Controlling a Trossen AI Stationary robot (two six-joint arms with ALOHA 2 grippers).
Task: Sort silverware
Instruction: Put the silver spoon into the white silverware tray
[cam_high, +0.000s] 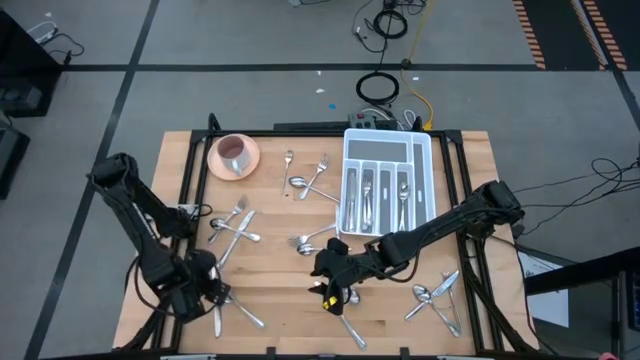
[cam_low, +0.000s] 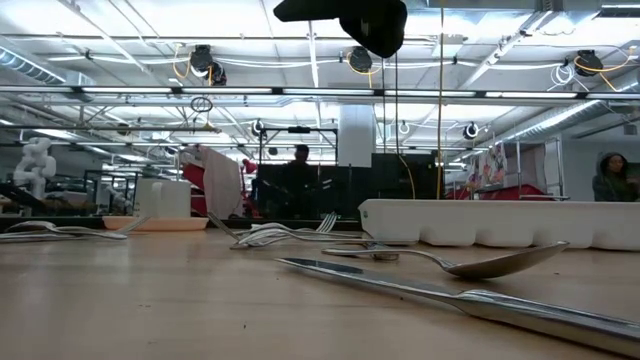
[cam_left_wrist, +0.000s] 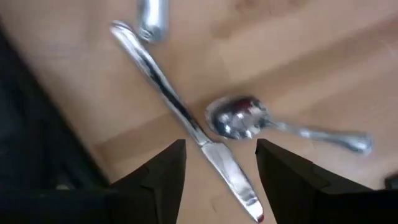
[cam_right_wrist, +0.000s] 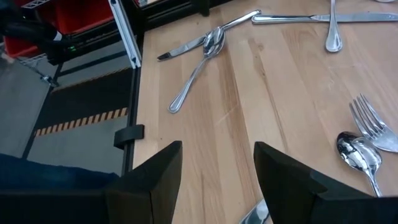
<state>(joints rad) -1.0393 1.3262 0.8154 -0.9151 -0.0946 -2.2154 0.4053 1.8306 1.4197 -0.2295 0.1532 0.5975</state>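
Note:
Silverware lies scattered on the wooden table: forks and a knife at the left (cam_high: 235, 228), spoons and a fork at the far middle (cam_high: 310, 180), pieces at the near right (cam_high: 438, 295). My left gripper (cam_left_wrist: 221, 152) hangs open at the near left corner (cam_high: 208, 290), pointing down. Its fingers stand on either side of a knife's blade (cam_left_wrist: 221, 165), which lies flat on the table beside a spoon (cam_left_wrist: 239, 117). My right gripper (cam_right_wrist: 217, 155) is open over the near middle (cam_high: 332, 278) with nothing between its fingers.
A white compartmented tray (cam_high: 425, 150) holding several pieces stands at the far right. A cup on a pink saucer (cam_high: 235, 155) sits at the far left. Ahead of my right gripper lie a crossed knife and spoon (cam_right_wrist: 202, 46) and a fork (cam_right_wrist: 373, 124).

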